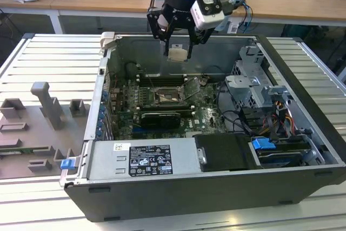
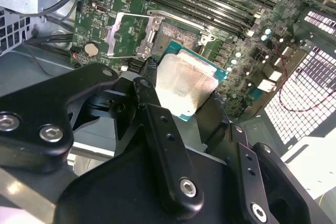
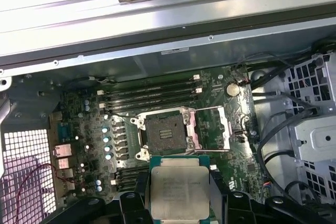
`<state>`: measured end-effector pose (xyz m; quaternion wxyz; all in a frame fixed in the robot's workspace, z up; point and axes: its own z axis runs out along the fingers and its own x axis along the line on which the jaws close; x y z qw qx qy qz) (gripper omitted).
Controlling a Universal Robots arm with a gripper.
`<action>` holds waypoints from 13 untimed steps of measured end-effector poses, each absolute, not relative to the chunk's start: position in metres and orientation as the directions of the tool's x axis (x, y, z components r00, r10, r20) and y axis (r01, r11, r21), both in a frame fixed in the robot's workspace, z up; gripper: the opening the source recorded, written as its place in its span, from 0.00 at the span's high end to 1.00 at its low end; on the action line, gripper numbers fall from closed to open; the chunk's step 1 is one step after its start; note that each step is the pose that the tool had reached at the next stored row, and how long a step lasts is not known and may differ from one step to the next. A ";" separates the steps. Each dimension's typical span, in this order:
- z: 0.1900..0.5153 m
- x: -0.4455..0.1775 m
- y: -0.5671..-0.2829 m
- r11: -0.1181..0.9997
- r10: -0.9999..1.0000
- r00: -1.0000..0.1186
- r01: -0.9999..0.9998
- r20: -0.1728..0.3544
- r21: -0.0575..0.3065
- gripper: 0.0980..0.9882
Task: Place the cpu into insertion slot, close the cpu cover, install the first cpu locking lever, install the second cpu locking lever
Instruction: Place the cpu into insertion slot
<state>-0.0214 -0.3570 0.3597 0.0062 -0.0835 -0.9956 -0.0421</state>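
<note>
While the black two-fingered gripper hangs over the open dark-grey metal computer case, its fingers are closed on two opposite edges of the cpu, a small flat square chip with a silvery-grey metal top and a green rim. The exterior view puts the chip high, at about the level of the case's far wall, well clear of the green circuit board below. Both wrist views bring out what that view leaves small. The insertion slot, a square socket with a dark centre and a silver rim, lies bare, with no chip in it. The cpu cover, a thin silver frame plate with a large square window, is swung open off the socket and lies to one side. Long narrow black memory slots run in a row just beyond the socket. A thin wire along the cover's edge in the first wrist view may be a locking lever; hard to tell. In that view the chip sits near the socket, not over it.
</note>
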 end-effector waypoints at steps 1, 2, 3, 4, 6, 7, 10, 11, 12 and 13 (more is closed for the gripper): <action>0.360 -0.021 -0.357 0.982 0.171 -0.985 0.172 0.019 0.083 0.50; 0.360 -0.021 -0.357 0.981 0.174 -0.985 0.175 0.019 0.083 0.50; 0.360 -0.021 -0.357 0.980 0.179 -0.984 0.180 0.019 0.083 0.50; 0.360 -0.021 -0.357 0.980 0.182 -0.983 0.183 0.019 0.083 0.50; 0.360 -0.021 -0.357 0.978 0.191 -0.981 0.192 0.019 0.083 0.50; 0.360 -0.021 -0.357 0.977 0.195 -0.981 0.196 0.019 0.083 0.50; 0.360 -0.021 -0.357 0.975 0.207 -0.978 0.208 0.019 0.083 0.50; 0.360 -0.021 -0.357 0.974 0.210 -0.977 0.211 0.019 0.083 0.50; 0.360 -0.021 -0.357 0.973 0.215 -0.976 0.216 0.019 0.083 0.50; 0.359 -0.021 -0.357 0.972 0.220 -0.975 0.221 0.019 0.083 0.50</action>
